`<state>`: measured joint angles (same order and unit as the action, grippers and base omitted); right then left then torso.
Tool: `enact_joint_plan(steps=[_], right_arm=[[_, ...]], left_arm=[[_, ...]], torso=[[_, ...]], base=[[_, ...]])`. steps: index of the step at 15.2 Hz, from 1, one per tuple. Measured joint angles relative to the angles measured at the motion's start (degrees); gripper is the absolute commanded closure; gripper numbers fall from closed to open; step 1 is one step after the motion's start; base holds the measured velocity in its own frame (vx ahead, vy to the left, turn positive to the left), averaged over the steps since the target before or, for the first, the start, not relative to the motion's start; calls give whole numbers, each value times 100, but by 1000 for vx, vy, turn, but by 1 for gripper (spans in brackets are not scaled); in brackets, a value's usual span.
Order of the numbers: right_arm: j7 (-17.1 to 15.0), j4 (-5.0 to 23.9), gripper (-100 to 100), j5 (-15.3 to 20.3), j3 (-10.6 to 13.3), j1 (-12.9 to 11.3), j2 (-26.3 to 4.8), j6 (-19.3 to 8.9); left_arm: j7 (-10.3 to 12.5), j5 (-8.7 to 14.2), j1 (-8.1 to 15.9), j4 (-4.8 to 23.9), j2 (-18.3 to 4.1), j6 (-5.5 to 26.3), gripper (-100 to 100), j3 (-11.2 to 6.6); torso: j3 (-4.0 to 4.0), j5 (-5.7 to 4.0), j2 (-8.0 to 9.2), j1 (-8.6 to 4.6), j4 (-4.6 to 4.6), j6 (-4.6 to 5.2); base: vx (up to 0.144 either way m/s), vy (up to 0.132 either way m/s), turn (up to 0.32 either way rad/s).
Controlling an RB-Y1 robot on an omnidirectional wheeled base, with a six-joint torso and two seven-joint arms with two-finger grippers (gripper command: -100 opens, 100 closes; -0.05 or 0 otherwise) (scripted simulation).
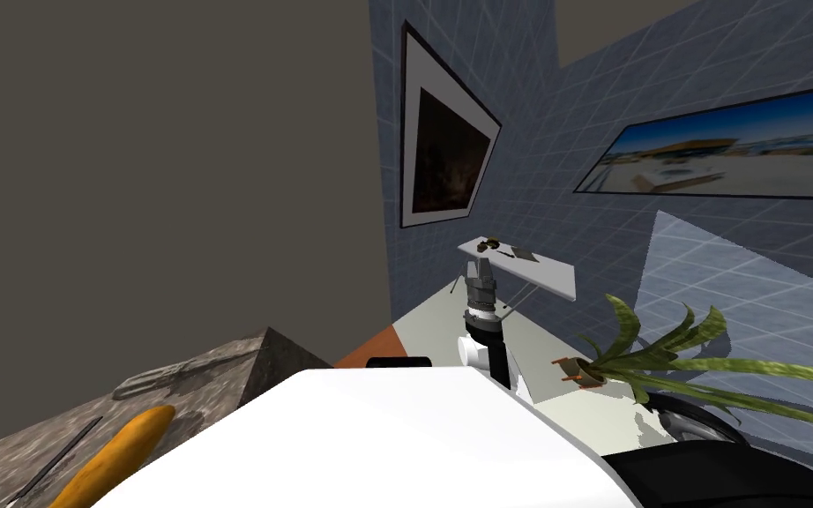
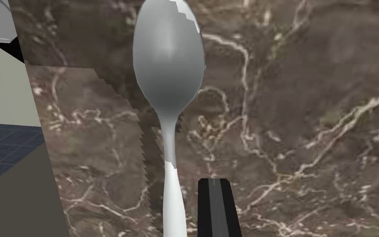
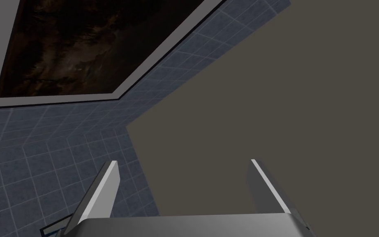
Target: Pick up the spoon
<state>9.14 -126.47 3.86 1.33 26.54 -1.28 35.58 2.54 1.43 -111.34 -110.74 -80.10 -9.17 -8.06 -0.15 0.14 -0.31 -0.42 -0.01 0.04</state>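
Hanging close over a dark marble counter (image 2: 308,103), the robot's left arm looks along the spoon (image 2: 169,61). The spoon appears to lie flat on the stone, bowl away from the hand and handle running back under the camera. Whether the left gripper is open or closed cannot be told. A black bar (image 2: 217,205) with a grey stripe lies just beside the handle; what it is cannot be made out. The right gripper (image 3: 180,162) is held up in front of the chest, jaws wide and holding nothing.

The main risk is the handle, which is thin, smooth and low on the stone. A grip that lands a little high or off-centre could slide off it or skid the spoon across the counter, and one that lands too low would scrape the marble. The black bar is near enough to be pinched with the handle or knocked aside. A baguette (image 1: 118,450) lies on the same counter.

The one container in sight is a brown pot (image 1: 583,371) off to the robot's right. It holds a plant (image 1: 660,357) with long green leaves, well apart from the counter.
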Motion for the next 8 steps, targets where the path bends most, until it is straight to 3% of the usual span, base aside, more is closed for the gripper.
enact_joint_plan(steps=[2, 4, 6, 8], right_arm=[[0, 0, 0, 0, 0, 0, 0, 0], [0, -1, 0, 0, 0, 0, 1, 0], [0, 0, 0, 0, 0, -1, 0, 0], [0, 0, 0, 0, -1, 0, -1, 0]], left_arm=[[8, 35, -3, 102, 120, -69, -100, 162], [-65, -86, -44, 222, 209, -115, -100, 96], [-73, -101, 24, 245, 195, -108, -100, 137], [-43, -103, 260, 281, 139, -33, -100, 323]], torso=[[-9, -8, -15, -26, -4, -2], [11, -10, 24, -30, 3, -5], [16, -4, 28, -6, 6, -3], [12, 3, 23, 20, 5, -2]], base=[[53, -99, -22], [-61, -83, 93], [-10, -3, 36], [-3, 32, 30]])
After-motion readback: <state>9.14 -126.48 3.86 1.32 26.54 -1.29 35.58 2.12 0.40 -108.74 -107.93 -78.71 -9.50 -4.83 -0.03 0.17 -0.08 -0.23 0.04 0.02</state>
